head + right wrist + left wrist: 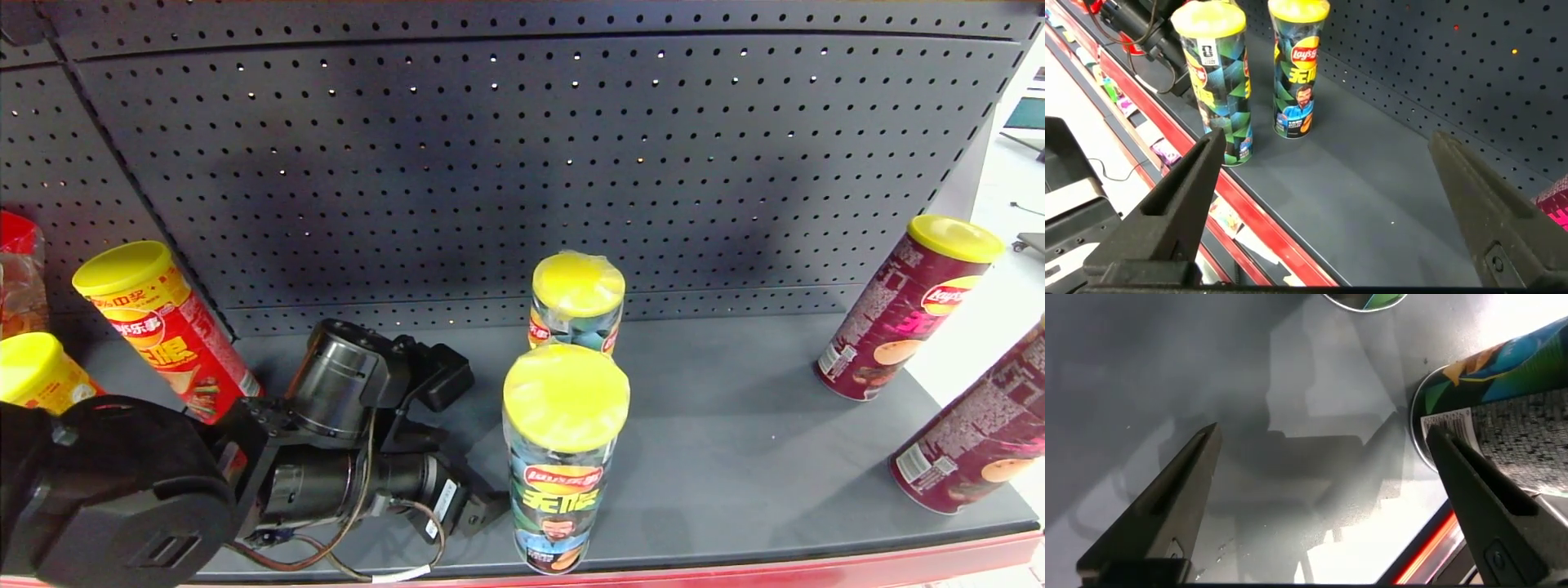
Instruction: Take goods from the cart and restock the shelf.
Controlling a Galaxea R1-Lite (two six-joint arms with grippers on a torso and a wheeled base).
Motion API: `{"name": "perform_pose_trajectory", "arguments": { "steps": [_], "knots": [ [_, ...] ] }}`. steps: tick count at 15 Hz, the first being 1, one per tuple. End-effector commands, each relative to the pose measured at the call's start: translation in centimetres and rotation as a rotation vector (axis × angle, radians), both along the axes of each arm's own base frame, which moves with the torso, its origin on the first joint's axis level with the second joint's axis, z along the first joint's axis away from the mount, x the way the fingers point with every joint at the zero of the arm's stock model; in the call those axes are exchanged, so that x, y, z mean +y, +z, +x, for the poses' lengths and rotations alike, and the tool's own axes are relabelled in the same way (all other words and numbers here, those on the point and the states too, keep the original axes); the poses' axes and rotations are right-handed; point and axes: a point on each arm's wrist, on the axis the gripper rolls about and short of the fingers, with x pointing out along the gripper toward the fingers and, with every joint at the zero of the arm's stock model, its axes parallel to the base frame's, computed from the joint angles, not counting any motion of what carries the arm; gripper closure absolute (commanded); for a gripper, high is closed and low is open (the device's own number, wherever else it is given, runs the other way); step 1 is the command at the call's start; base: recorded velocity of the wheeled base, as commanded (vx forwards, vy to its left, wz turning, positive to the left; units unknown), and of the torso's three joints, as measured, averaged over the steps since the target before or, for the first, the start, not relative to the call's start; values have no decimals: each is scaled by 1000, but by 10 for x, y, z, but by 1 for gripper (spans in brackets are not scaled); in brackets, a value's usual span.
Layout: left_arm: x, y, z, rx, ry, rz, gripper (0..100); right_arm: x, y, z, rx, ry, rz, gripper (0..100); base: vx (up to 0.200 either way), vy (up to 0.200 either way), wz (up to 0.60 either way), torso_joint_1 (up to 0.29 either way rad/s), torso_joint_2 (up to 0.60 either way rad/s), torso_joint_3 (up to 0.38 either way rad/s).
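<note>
- the right gripper is hanging out in front of the shelf, its fingers spread wide and gripping nothing; both green cans are standing ahead of it, well apart from it.
- the left gripper is sitting low over the front part of the shelf, fingers spread wide with bare shelf between them.
- the front green can, yellow-lidded, is standing upright by the shelf's red front edge, just outside one finger of the left gripper; i cannot tell whether they are touching.
- the back green can is standing upright beyond the left gripper, just behind the front can and near the back wall.
- a red can and a yellow can are standing off to the left gripper's left.
- a maroon can and a second maroon can are standing well off to the left gripper's right, at the shelf's end.
- a pegboard wall is rising behind everything.
</note>
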Motion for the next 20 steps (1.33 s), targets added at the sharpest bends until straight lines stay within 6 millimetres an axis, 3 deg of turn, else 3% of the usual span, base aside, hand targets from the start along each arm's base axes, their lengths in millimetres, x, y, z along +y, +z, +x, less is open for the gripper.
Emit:
{"name": "perform_pose_trajectory", "arguments": {
  "steps": [1,8,15,20],
  "knots": [
    [-1,-2,1,5,-1,4,0,1,0,1,4,1,-3,0,0,0,0,0,0,0],
    [-6,0,7,-3,-1,-3,0,1,0,2,17,0,7,0,0,0,0,0,0,0],
    [15,-8,-18,18,-22,40,0,3,2,4,17,0,7,0,0,0,0,0,0,0],
    [12,-8,-16,16,-31,41,0,3,3,5,18,0,6,0,0,0,0,0,0,0]
  ]
}}
